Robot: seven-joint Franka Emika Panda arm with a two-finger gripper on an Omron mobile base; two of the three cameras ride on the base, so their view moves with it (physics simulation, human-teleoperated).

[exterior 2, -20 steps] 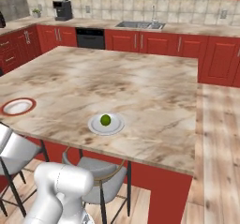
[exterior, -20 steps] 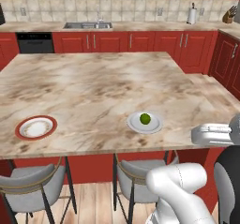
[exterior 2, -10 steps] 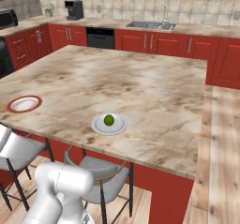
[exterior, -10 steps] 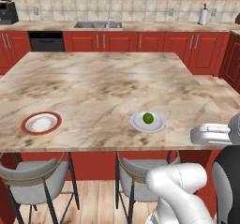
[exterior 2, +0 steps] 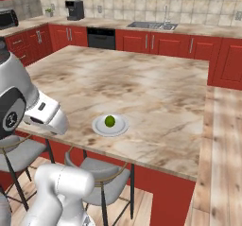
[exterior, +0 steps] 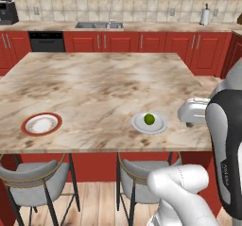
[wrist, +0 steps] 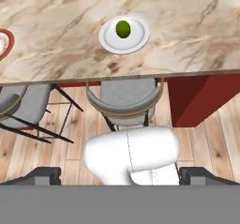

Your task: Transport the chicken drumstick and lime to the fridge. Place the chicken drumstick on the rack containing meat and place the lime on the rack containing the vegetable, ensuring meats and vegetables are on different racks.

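The lime (exterior: 149, 119) is a small bright green ball resting in the middle of a white plate (exterior: 138, 126) near the front edge of the marble island. The right base view shows the lime (exterior 2: 110, 121) on that plate (exterior 2: 98, 126) too. Seen from the hand, the lime (wrist: 123, 29) lies far ahead at the top. My gripper (wrist: 122, 175) is open and holds nothing, its dark fingertips (wrist: 43, 174) spread wide at the bottom corners. It hangs well back from the island, over the floor. The chicken drumstick and the fridge are out of view.
A red-rimmed plate (exterior: 41, 124) sits on the island (exterior: 94, 83) to the left of the lime. Two grey stools (exterior: 33, 173) (exterior: 137, 178) stand under the front edge. Red cabinets, a sink (exterior: 98, 25) and a coffee maker (exterior 2: 74, 8) line the back wall.
The base has moved, so the whole scene has shifted a little to the right in both base views. The lime still rests on its plate. The gripper stays open.
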